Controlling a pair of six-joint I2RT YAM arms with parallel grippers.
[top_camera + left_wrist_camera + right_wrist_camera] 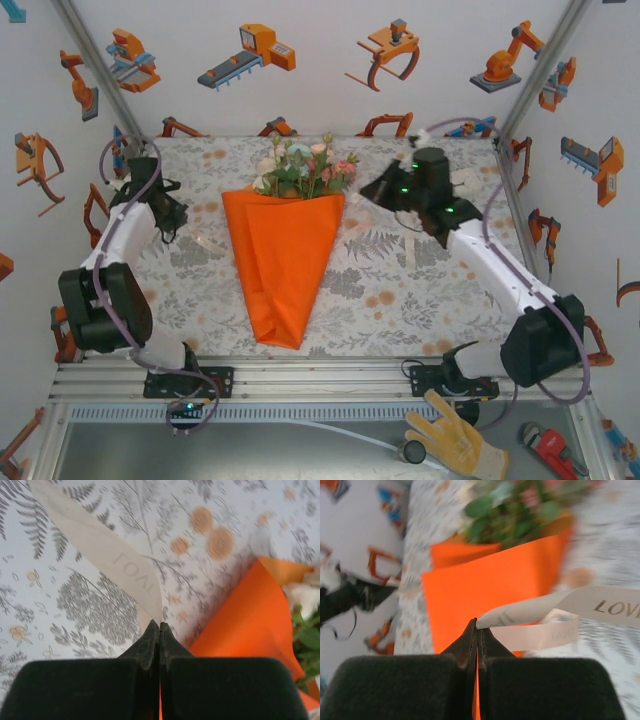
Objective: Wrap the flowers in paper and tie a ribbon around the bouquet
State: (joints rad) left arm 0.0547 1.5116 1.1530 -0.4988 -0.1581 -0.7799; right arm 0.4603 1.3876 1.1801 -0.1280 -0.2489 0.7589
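Fern-print table [400, 290]: I am tying now, left gripper [160, 625] and right gripper [477, 624] each pinching closed on the ribbon [610, 605] flanking the bouquet [285, 260]; crossing the ends probably comes next.

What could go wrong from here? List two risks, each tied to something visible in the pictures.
1. The left gripper and right gripper each pinch the ribbon only at their very tips, so a firm pull might slip it free.
2. The bouquet lies untied on the table. Tugging the ribbon could drag it or let the paper unfold.
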